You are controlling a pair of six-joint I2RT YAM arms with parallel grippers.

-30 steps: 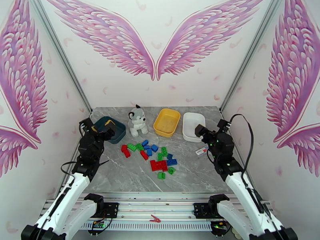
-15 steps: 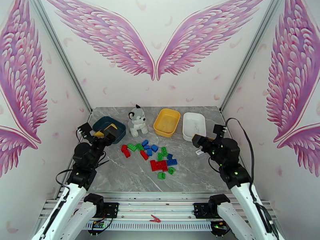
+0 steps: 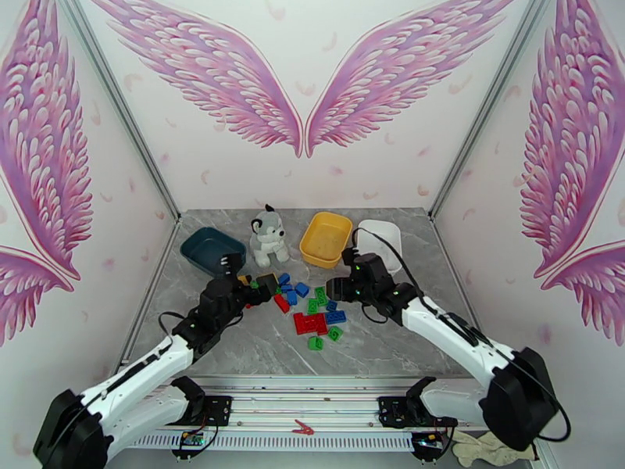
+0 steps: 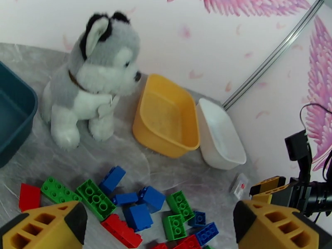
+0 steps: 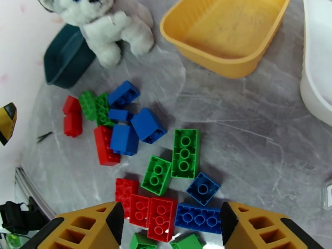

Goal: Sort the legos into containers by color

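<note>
**While the bricks lie loose on the counter, two open pincers hang at either side of the pile**

Where the grey marble counter (image 3: 391, 338) is seen from above, the legos (image 3: 305, 302), red, green and blue, lie scattered in a loose cluster at its middle. Behind them stands a row: a dark teal tray (image 3: 195, 255) at the left, a grey-and-white plush dog (image 3: 268, 238), a yellow tray (image 3: 326, 238), then a white tray (image 3: 387, 232). The left pincer (image 3: 258, 283) hangs at the left edge of the cluster, its yellow fingers spread wide with nothing between them. The right pincer (image 5: 170, 220) is at the right edge of the cluster, above red, green and blue bricks, its fingers apart and gripping nothing.
</note>
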